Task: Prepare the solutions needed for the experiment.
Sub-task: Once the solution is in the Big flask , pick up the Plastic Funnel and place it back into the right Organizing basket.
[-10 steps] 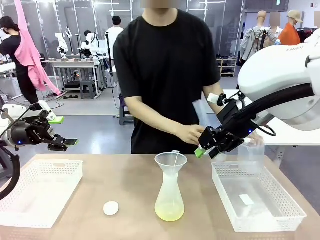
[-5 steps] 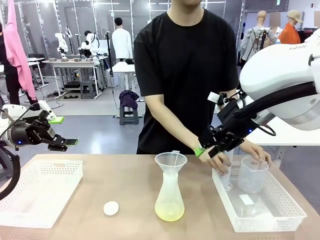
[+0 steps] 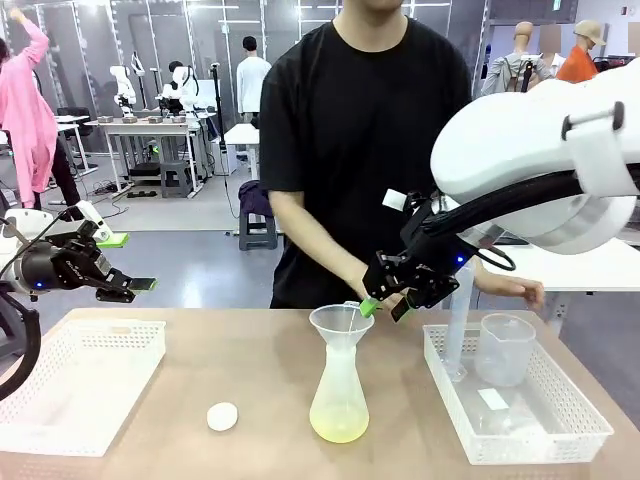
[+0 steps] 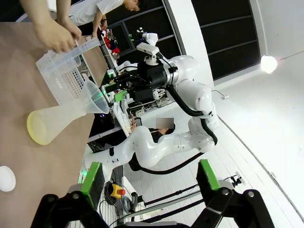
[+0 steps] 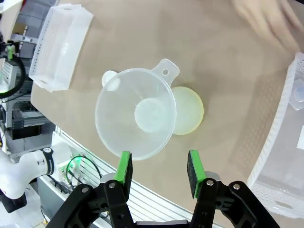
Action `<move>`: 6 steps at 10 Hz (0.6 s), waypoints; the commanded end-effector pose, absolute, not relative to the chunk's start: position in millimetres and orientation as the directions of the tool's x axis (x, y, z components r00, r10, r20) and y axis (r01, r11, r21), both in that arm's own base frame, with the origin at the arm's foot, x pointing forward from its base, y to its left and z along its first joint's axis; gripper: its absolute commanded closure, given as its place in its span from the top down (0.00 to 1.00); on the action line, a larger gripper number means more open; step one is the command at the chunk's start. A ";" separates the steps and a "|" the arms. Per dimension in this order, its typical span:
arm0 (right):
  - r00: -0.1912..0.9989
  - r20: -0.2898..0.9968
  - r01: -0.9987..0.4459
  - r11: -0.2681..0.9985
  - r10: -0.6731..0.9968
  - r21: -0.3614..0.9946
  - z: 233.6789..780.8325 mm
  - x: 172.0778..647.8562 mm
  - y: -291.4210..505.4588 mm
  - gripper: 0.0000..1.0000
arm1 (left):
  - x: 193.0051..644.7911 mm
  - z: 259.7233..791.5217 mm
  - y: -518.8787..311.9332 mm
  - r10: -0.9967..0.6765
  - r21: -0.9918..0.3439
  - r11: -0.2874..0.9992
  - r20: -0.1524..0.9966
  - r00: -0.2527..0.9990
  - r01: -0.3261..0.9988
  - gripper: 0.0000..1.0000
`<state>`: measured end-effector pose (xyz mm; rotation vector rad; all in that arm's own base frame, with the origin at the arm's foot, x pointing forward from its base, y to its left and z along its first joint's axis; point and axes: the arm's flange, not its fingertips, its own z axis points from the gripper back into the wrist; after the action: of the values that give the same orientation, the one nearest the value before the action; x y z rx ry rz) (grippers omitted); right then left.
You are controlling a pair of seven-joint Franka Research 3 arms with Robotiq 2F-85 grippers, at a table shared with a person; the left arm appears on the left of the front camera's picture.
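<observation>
A clear flask (image 3: 339,385) stands mid-table with a plastic funnel (image 3: 342,324) in its neck. The solutions are a shallow pale yellow layer (image 3: 338,427) at its bottom. My right gripper (image 3: 384,304) hovers just right of the funnel's rim, open, with nothing between its green pads. Looking down from the right wrist, the funnel (image 5: 135,114) and the yellow liquid (image 5: 189,114) lie just ahead of that gripper (image 5: 159,167). My left gripper (image 3: 130,290) hangs open above the left basket. In its own view it (image 4: 149,175) stands empty, with the flask (image 4: 64,115) far off.
A white cap (image 3: 222,416) lies left of the flask. An empty white basket (image 3: 80,385) sits at the left. The right basket (image 3: 540,430) holds a beaker (image 3: 505,348) and a tall cylinder (image 3: 457,325). One of the person's hands is behind my right gripper, the other behind the basket.
My right gripper has swung left from above the right basket to the funnel's rim. The person has put the beaker and the cylinder into the right basket. The left arm has not moved.
</observation>
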<state>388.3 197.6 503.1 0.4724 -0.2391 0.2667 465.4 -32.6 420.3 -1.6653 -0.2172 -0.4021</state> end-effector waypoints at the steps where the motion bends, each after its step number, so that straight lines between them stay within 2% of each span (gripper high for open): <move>1: 0.956 0.228 -0.262 0.894 0.187 0.363 509.9 396.8 206.9 0.59 | 465.9 421.9 -32.9 -0.089 -0.915 -0.139 0.391 0.916 0.378 1.00; 6: 0.972 0.182 -0.204 0.915 0.147 0.348 500.5 411.5 222.2 0.59 | 465.9 421.9 -32.9 -0.089 -0.915 -0.139 0.391 0.916 0.378 1.00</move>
<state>405.4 213.9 498.0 0.3950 -0.1746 0.2168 465.4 -32.6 420.3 -1.6652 -0.2172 -0.4021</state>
